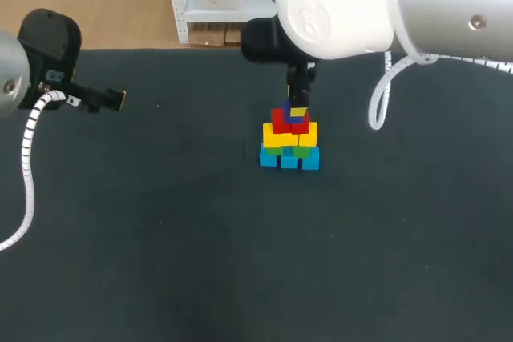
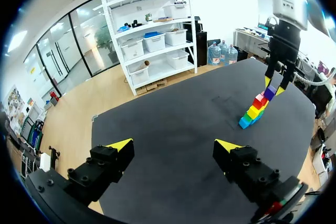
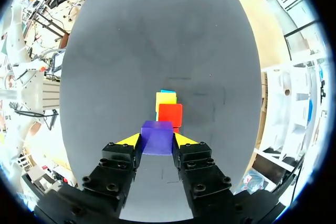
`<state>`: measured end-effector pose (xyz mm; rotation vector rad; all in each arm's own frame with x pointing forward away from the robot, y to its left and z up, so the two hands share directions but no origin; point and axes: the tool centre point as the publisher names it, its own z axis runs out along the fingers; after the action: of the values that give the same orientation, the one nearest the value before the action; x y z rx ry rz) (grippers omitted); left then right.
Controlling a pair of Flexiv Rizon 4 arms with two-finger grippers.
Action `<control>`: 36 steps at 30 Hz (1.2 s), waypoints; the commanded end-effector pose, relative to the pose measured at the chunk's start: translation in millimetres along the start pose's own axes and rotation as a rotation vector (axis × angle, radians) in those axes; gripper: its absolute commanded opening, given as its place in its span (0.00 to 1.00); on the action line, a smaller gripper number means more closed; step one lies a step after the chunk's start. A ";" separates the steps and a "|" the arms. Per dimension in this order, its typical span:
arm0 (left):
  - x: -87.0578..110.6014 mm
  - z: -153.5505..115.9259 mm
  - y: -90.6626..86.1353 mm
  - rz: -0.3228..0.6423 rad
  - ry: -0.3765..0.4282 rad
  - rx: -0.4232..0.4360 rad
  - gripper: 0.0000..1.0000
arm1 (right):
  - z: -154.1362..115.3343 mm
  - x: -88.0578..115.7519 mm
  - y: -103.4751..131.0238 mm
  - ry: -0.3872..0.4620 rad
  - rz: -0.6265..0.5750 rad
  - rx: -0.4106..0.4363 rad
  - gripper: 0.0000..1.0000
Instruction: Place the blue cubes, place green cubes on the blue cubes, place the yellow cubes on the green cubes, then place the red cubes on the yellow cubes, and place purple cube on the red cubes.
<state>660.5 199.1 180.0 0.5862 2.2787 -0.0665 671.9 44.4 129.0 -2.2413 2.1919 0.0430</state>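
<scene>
A stepped stack of cubes (image 1: 289,140) stands near the table's middle: blue cubes (image 1: 289,159) at the bottom, green cubes (image 1: 301,150) on them, yellow cubes (image 1: 289,135) above, red cubes (image 1: 289,122) on top. My right gripper (image 3: 157,140) is shut on the purple cube (image 3: 157,137), which sits at the top of the stack (image 3: 169,113); the same cube (image 2: 269,93) shows between its yellow tips in the left wrist view. My left gripper (image 2: 173,144) stands open and empty at the far left (image 1: 115,99), well apart from the stack (image 2: 255,113).
The dark table (image 1: 200,262) carries nothing else. My right arm (image 1: 345,6) hangs over the far middle, above the stack. A white cable (image 1: 383,94) loops down beside the stack on the right.
</scene>
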 end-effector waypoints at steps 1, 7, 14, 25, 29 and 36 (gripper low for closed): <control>0.2 -0.5 1.0 0.001 -0.001 0.005 1.00 | 0.2 -0.4 -0.7 0.000 -0.002 -0.001 0.03; 0.2 -0.5 1.0 0.001 -0.001 0.005 1.00 | 2.9 -0.4 -1.0 0.001 0.000 0.003 0.05; 0.2 -0.5 1.0 0.001 -0.001 0.005 1.00 | 3.3 -0.6 -0.6 0.002 0.001 0.009 0.21; 0.2 -0.5 1.0 0.001 -0.001 0.005 1.00 | 4.9 -2.9 -2.9 0.001 0.008 0.022 0.31; 0.2 -0.5 1.0 0.001 -0.001 0.005 1.00 | 4.9 -3.4 -4.5 0.002 0.010 0.026 0.32; 0.2 -0.5 1.0 0.001 -0.001 0.005 1.00 | 4.8 -3.5 -6.6 0.002 0.017 0.031 0.42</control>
<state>660.5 199.1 180.0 0.5862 2.2787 -0.0665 678.0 48.2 124.7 -2.2090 2.1974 0.0068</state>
